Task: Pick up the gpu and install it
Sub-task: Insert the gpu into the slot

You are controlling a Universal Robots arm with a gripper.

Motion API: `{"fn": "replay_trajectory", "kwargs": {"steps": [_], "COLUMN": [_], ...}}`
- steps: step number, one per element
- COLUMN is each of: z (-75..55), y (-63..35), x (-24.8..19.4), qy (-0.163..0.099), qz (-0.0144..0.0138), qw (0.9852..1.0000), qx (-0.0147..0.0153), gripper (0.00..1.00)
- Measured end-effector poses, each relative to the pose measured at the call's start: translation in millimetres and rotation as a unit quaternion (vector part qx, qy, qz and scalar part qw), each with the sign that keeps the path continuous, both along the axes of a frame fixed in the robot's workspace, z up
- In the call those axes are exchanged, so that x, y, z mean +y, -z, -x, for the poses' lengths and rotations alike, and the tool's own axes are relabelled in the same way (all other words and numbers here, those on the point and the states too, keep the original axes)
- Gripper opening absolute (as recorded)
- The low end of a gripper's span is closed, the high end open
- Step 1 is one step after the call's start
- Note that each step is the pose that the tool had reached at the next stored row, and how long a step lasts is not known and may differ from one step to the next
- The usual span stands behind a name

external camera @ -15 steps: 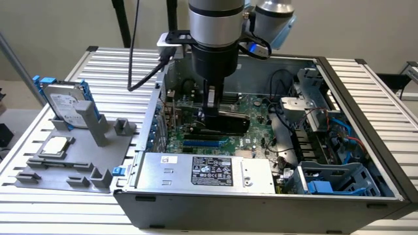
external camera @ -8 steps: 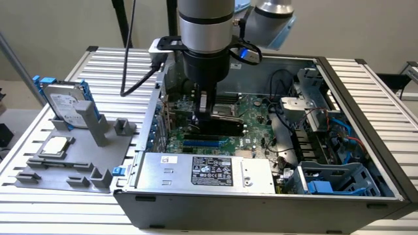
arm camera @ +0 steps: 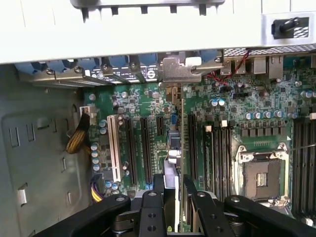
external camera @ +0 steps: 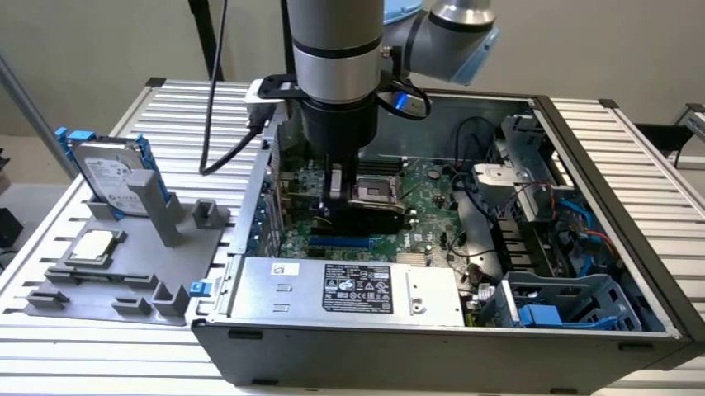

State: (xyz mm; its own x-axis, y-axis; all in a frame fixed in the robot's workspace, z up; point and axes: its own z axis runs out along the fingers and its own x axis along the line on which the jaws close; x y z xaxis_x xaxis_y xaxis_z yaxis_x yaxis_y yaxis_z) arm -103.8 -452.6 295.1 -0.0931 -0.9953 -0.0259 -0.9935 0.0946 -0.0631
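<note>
1 arm reaches down into the open computer case (external camera: pixel 617 165), and its gripper (external camera: pixel 343 202) hangs low over the green motherboard (external camera: pixel 424 186). In the wrist view the 2 black fingers (arm camera: pixel 159 190) are clamped on the gpu (arm camera: pixel 176 148), 1 finger on each face. The card is seen edge-on and stands upright on the board. Its silver bracket (arm camera: pixel 180 69) lies against the case's rear wall, in line with the row of blue slot clips (arm camera: pixel 118 61). Whether its edge is fully down in a slot cannot be told.

On one side of the card are 1 white expansion slot (arm camera: pixel 114 148), 2 long black slots (arm camera: pixel 129 148) and 1 short black one (arm camera: pixel 160 126). On the other side are 1 more long black slot (arm camera: pixel 191 143), then 4 memory slots (arm camera: pixel 219 153) and 1 bare CPU socket (arm camera: pixel 260 173).

Outside the case, on the exterior view's left, 1 grey fixture (external camera: pixel 165 280) holds 1 hard drive (external camera: pixel 111 169) with blue rails, standing on edge, and 1 square silver CPU chip (external camera: pixel 94 246), lying flat. 1 power supply (external camera: pixel 352 289) fills the case's near edge, and 1 blue drive cage (external camera: pixel 567 305) sits beside it.
</note>
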Motion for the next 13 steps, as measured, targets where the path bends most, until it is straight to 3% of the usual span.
{"fn": "replay_trajectory", "kwargs": {"steps": [13], "z": [2.2], "y": [15.5], "x": [1.0], "qy": [-0.007], "qz": [0.0000], "qw": [1.0000], "qx": [-0.0008], "gripper": [0.26]}}
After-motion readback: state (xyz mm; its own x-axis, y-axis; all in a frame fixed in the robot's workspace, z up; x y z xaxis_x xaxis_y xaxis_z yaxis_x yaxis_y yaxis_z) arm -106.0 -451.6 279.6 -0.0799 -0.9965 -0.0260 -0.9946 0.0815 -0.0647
